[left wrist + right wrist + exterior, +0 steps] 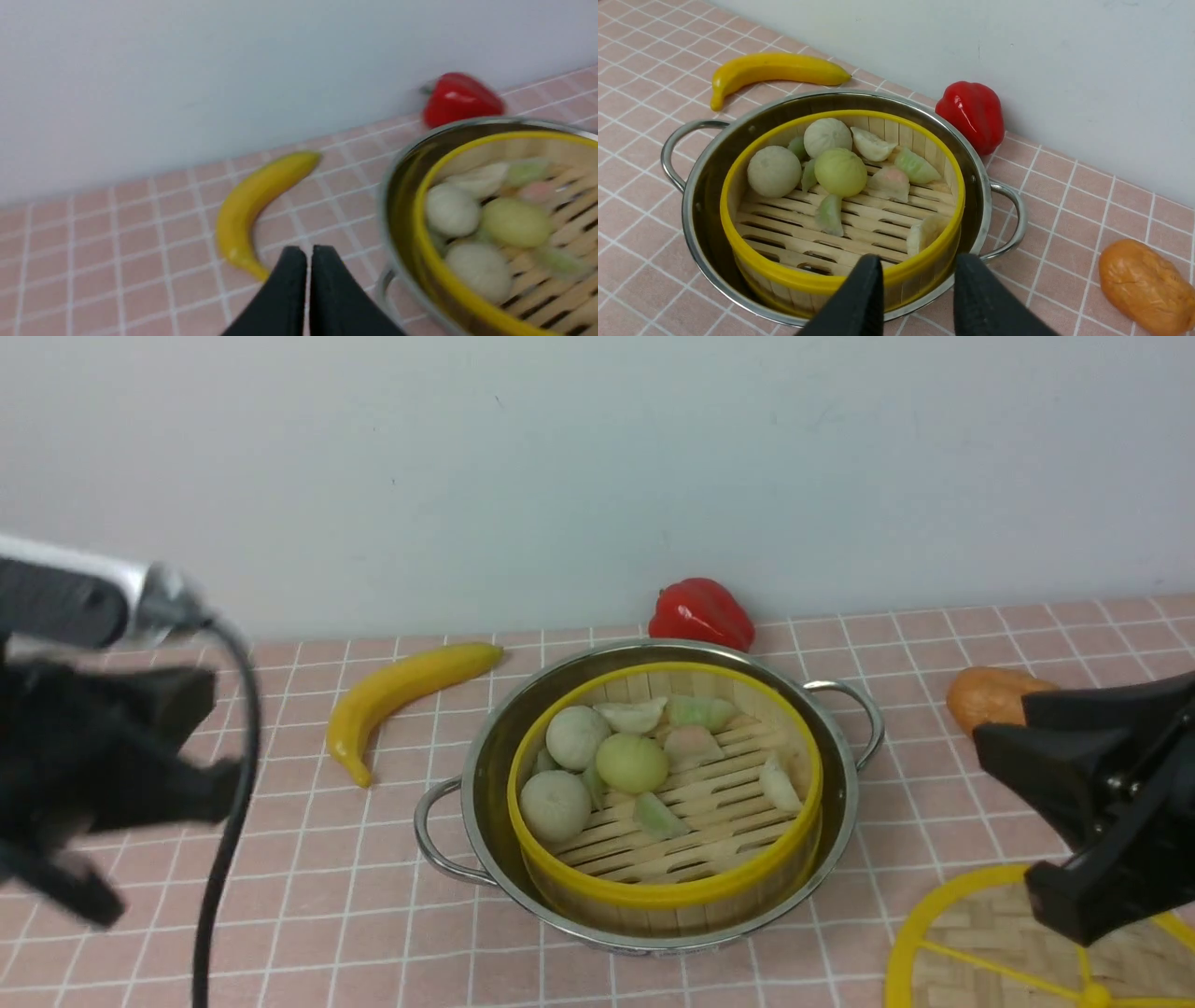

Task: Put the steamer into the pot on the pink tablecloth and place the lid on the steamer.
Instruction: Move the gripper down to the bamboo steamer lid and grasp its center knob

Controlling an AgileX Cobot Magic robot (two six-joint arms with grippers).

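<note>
Front view: the round bamboo steamer (665,784) with yellow rim and slatted floor sits inside the wide, shiny stainless-steel pot (487,784); the pot stands on the pink tablecloth (355,896) with its thin white grid; the steamer is uncovered. The flat woven bamboo lid (980,943) with yellow rim and spokes lies on the cloth to the right, apart from the pot. The right gripper (1018,812) hangs over the lid; it does not touch it. The left gripper (201,742) shows blurred, well apart from the pot.

Left wrist view: the black fingers (287,289) stand together – only a thin slit between them, nothing held; a yellow banana (252,205) lies just beyond.

Right wrist view: the fingers (859,298) stand apart and empty, near the steamer's rim; a red pepper (973,114) sits behind the pot.
</note>
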